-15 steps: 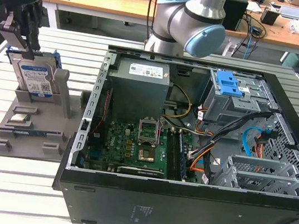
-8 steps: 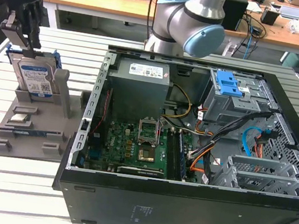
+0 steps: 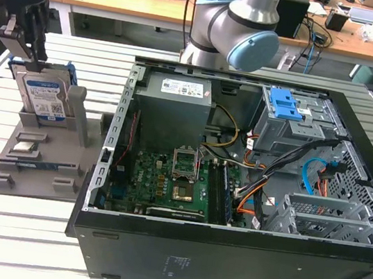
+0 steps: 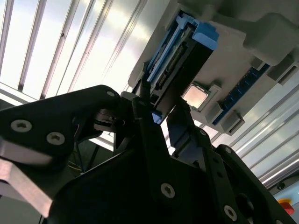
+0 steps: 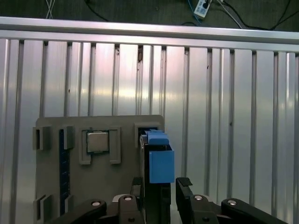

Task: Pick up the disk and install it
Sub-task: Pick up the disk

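Note:
The disk (image 3: 44, 97), silver with a white-and-blue label and a blue frame, stands on edge in a slot of the grey holder (image 3: 37, 152) at the exterior view's left. My gripper (image 3: 28, 49) hangs over the disk's top corner with one finger by each face. In both wrist views the black fingers (image 5: 183, 186) are at the two sides of the disk (image 5: 159, 163), and the gripper (image 4: 161, 105) is part open around the disk (image 4: 180, 65). The disk's lower part still sits in the holder's slot.
An open computer case (image 3: 225, 257) lies on the slatted metal table (image 3: 17, 240), to the exterior view's right of the holder. Inside are a motherboard, cables and a grey cage with a blue latch (image 3: 286, 105). A processor chip (image 5: 97, 141) rests in the holder beside the disk.

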`<state>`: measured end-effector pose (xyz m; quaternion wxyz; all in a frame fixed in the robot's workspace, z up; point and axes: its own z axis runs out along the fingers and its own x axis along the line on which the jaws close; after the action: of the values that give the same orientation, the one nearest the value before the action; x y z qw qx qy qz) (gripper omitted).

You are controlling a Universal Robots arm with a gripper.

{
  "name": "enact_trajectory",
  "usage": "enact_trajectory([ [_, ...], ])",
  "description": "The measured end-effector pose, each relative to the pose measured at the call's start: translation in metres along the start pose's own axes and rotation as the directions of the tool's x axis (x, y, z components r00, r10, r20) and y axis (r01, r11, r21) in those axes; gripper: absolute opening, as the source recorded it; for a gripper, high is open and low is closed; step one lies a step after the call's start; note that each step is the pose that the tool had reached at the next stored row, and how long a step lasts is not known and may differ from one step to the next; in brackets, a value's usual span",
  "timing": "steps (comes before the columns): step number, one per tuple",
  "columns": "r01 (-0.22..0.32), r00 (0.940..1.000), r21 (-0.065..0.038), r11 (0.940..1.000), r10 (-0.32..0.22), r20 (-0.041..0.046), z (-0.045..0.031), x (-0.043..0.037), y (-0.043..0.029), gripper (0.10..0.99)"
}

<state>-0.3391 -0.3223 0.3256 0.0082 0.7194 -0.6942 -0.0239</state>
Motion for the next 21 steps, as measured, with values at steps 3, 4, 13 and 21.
enact_trajectory([
  [3,0.001,1.0000,0.000,1.0000,-0.001,-0.0012,0.0034,0.0016,0.0033,0.420],
  [4,0.002,1.0000,0.000,1.0000,-0.002,-0.0015,0.0044,0.0021,0.0037,0.420],
  [13,0.020,0.9998,0.000,0.9998,-0.020,-0.0026,0.0222,0.0062,0.0038,0.420],
  [21,0.041,0.9992,-0.001,0.9992,-0.041,-0.0035,0.0334,0.0070,0.0033,0.420],
])
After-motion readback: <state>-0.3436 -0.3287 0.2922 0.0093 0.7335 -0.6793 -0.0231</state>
